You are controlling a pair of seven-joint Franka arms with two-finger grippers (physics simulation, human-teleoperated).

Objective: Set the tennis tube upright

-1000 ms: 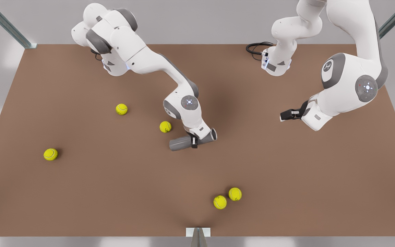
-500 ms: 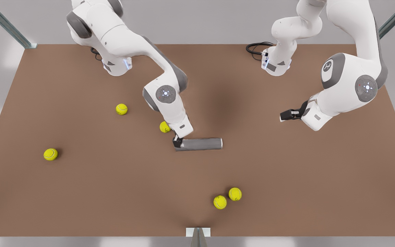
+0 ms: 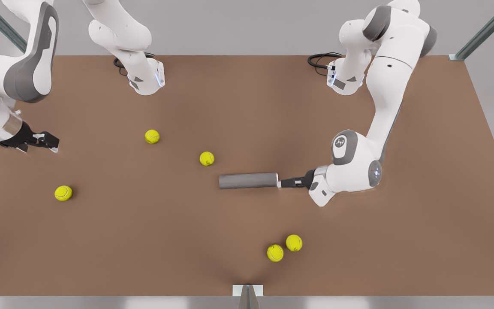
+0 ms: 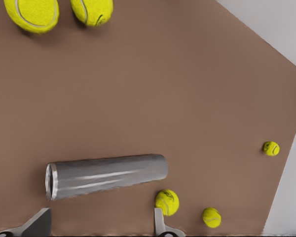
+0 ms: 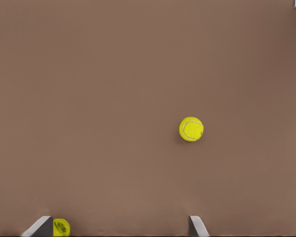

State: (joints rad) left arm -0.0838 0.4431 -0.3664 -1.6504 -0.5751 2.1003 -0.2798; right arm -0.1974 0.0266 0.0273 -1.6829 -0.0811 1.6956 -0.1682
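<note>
Front view: tennis tube [image 3: 248,180] lies flat, spread left pincer [image 3: 279,183] at its end; right pincer [image 3: 52,142] hovers spread.

Two tennis balls [image 4: 32,14] and both tools' fingers are cropped.

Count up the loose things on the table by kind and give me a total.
Tennis balls: 5
Tennis tube: 1, lying on its side
Total: 6
</note>
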